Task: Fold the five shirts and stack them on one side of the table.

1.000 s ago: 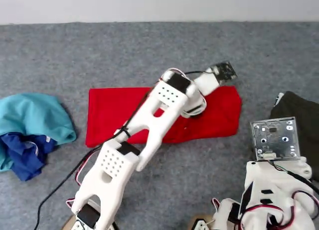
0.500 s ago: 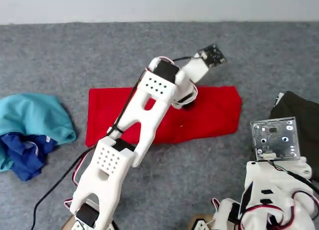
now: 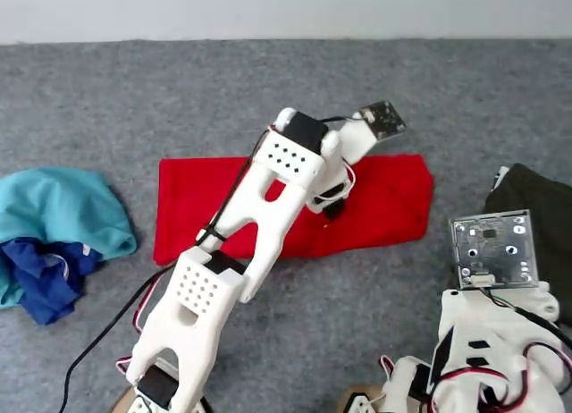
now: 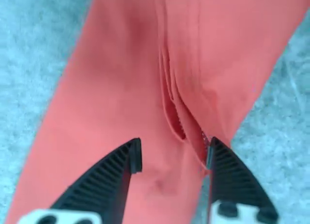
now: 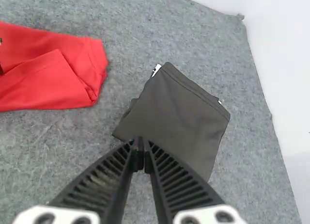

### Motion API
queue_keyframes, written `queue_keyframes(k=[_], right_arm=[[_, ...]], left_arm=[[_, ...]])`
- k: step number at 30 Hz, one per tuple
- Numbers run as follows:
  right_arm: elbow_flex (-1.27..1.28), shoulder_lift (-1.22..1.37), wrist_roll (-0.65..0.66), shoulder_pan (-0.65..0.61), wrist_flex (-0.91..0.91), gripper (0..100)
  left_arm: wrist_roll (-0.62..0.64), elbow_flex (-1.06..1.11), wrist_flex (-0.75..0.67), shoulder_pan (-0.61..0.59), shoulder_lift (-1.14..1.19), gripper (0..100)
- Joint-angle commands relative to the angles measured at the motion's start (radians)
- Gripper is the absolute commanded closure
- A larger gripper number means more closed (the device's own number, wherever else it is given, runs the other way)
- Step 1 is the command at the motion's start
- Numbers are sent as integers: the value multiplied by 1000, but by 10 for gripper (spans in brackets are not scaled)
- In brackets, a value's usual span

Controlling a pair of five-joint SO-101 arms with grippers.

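A red shirt [image 3: 197,203] lies folded into a long strip across the middle of the grey table. My left gripper [image 4: 174,146] hangs open just above it, over a creased fold near the shirt's right half, with nothing between the fingers [image 4: 116,170]. In the high view the left arm [image 3: 277,181] stretches over the red shirt. A dark folded shirt [image 5: 179,112] lies at the table's right edge, also seen as the dark shirt [image 3: 536,207]. My right gripper [image 5: 140,149] is shut and empty, held above the near edge of the dark shirt.
A crumpled teal shirt [image 3: 54,207] and a blue shirt [image 3: 40,283] lie together at the left edge. The right arm's base [image 3: 483,341] stands at the front right. Bare grey mat [image 3: 268,91] runs behind the red shirt.
The left arm shifted slightly left over the red shirt's right half and rose a little. The right arm has stayed still.
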Motion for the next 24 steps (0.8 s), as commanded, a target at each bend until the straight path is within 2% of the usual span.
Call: queue_keyframes(k=[1,11,19,24], right_arm=[[-11,-1,-5,13,35,988],[-8,5,-8,13,30,988],[-6,7,-8,13,27,988],[-6,7,-8,13,27,988]], left_arm=[[-15,5,18,-5,-15,814],[-28,30,20,-77,-25,818],[-26,97,20,12,-20,819],[-21,62,20,66,-25,819]])
